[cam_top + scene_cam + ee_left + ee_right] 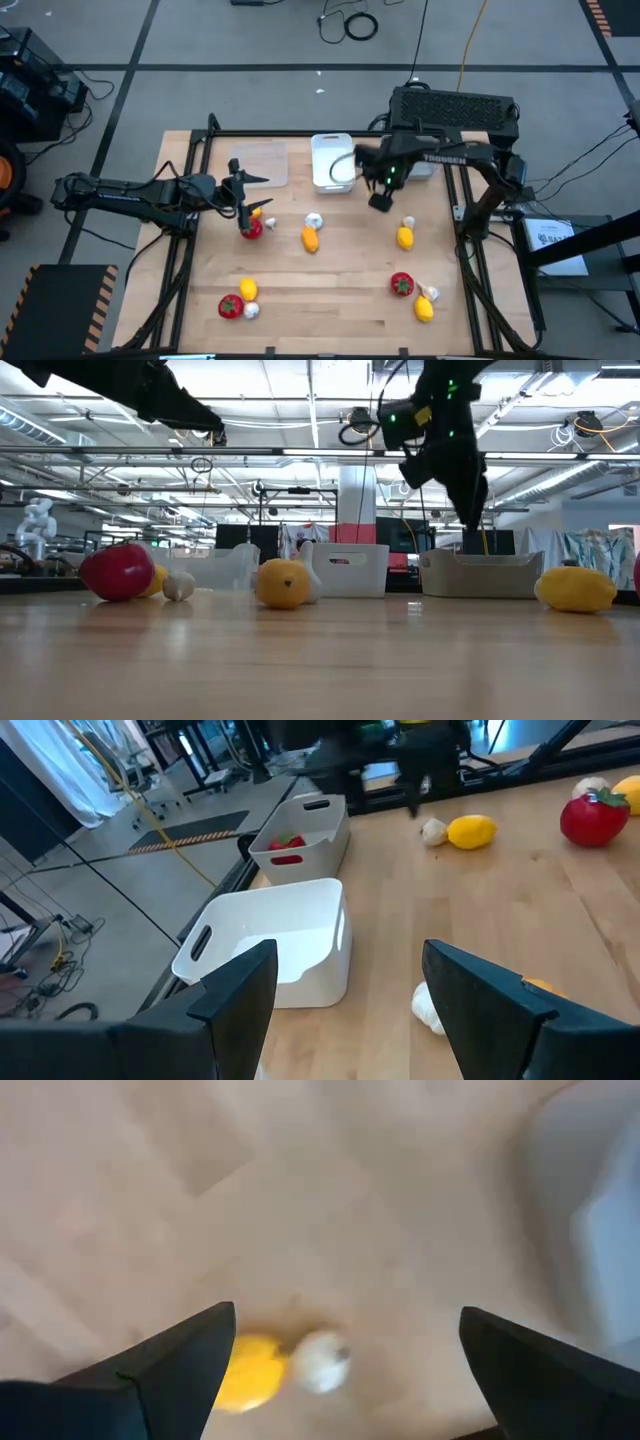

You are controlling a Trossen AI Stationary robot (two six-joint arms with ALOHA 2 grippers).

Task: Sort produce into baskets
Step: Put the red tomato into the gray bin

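Two dark arms work over a pale wooden table (pixel 330 290) standing on a grey floor strewn with cables. From above, the left gripper (pixel 240 205) hangs with its fingers spread and empty just beside a round red toy tomato (pixel 251 228), and the clear shallow tray (pixel 262 163) lies near it. The right gripper (pixel 381 198), also spread and empty, sits beside the white rectangular plastic tray (pixel 332 160), with a whitish garlic bulb (pixel 408 222) and a yellow lemon (pixel 404 238) close by. More produce is scattered toward the table's near edge.

At table height, a big hall with ceiling beams and strip lights lies behind; the right gripper (pixel 470 500) hangs above the pale grey-white tray (pixel 480 575), and the tomato (pixel 117 572) rests on the wood.

Past the left arm's dark fingers (pixel 240 990) the white tray (pixel 270 935) stands empty, and the grey-white tray (pixel 300 835) beyond holds something red.

Between the right arm's parted fingers (pixel 190 1355) the lemon (pixel 248 1370) and garlic bulb (pixel 320 1360) lie touching on the wood below
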